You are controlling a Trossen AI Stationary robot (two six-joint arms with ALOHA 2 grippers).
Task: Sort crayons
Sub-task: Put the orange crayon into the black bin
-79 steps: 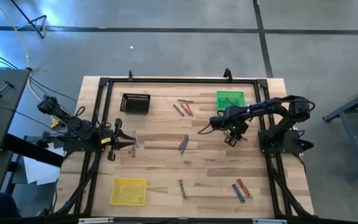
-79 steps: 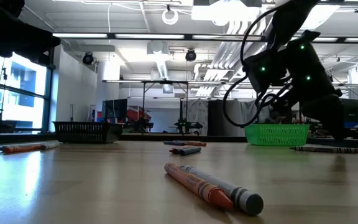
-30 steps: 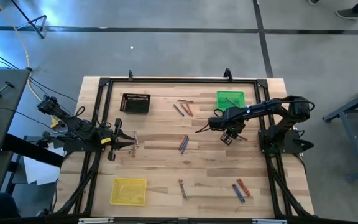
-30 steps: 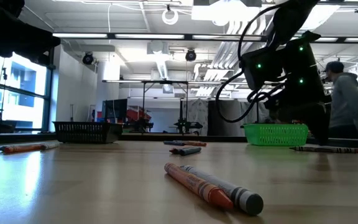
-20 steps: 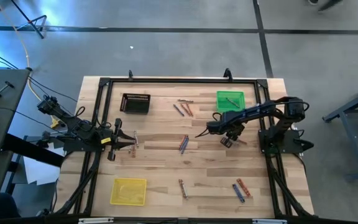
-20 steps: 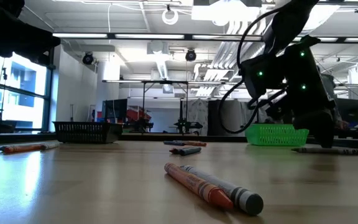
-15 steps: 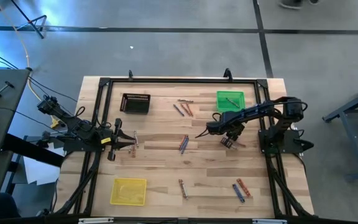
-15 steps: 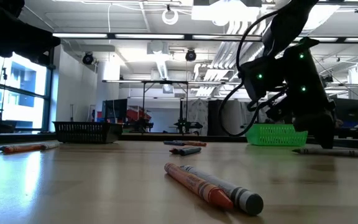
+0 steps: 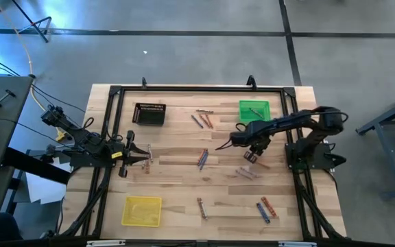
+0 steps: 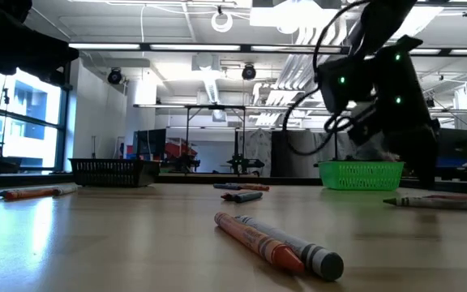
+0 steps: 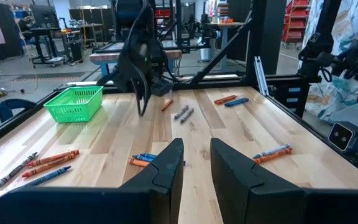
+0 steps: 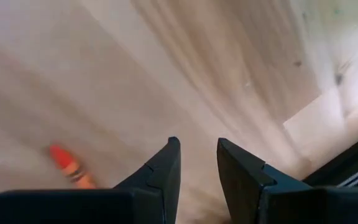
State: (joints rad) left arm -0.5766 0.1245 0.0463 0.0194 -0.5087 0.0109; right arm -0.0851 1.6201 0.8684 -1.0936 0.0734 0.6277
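Crayons lie scattered on the wooden table (image 9: 177, 182): a group (image 9: 201, 121) at the far middle, a pair (image 9: 202, 159) at the centre, one (image 9: 201, 208) and a pair (image 9: 266, 209) near the front. A grey pair (image 9: 245, 173) and an orange one (image 9: 260, 165) lie beside my right gripper (image 9: 250, 156). That gripper is open and empty, pointing down above the wood (image 12: 197, 158), with an orange crayon (image 12: 70, 165) off to one side. My left gripper (image 9: 142, 155) waits open at the table's left (image 11: 196, 162).
A black tray (image 9: 149, 114) stands at the far left, a green tray (image 9: 254, 110) at the far right and a yellow tray (image 9: 142, 210) at the near left. A black frame (image 9: 197, 89) runs round the table. Two crayons (image 10: 274, 243) lie close to the low camera.
My right gripper has moved a little. The grey pair of crayons now lies nearer the front edge than my gripper, where no crayons lay before.
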